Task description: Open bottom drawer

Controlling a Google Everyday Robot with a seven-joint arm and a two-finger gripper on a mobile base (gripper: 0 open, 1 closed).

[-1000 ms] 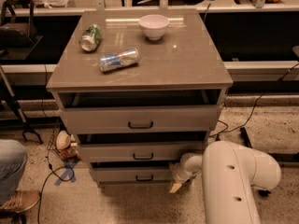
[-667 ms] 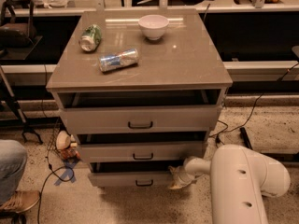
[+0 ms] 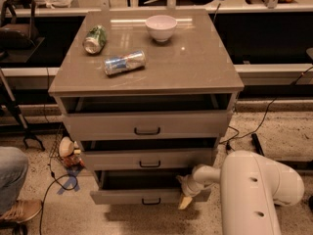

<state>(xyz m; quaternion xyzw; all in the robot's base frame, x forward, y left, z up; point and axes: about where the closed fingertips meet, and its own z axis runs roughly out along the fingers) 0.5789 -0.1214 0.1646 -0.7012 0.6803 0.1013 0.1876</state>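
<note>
The bottom drawer (image 3: 127,196) is the lowest of three grey-beige drawers, with a small black curved handle (image 3: 151,201). It stands pulled out, its dark interior showing above the front. My gripper (image 3: 186,196) sits at the drawer front's right end, at the end of my white arm (image 3: 254,195). A tan fingertip (image 3: 185,201) hangs beside the front's right edge. The middle drawer (image 3: 146,159) and top drawer (image 3: 146,125) are also pulled out a little.
On the cabinet top (image 3: 195,67) lie a green can (image 3: 95,38), a blue-silver can (image 3: 124,62) and a white bowl (image 3: 161,27). A person's leg and shoe (image 3: 14,199) are at the left. Cables and small objects (image 3: 66,151) lie on the floor.
The bottom drawer has slid further out towards me. My gripper and arm have moved back with it at its right end.
</note>
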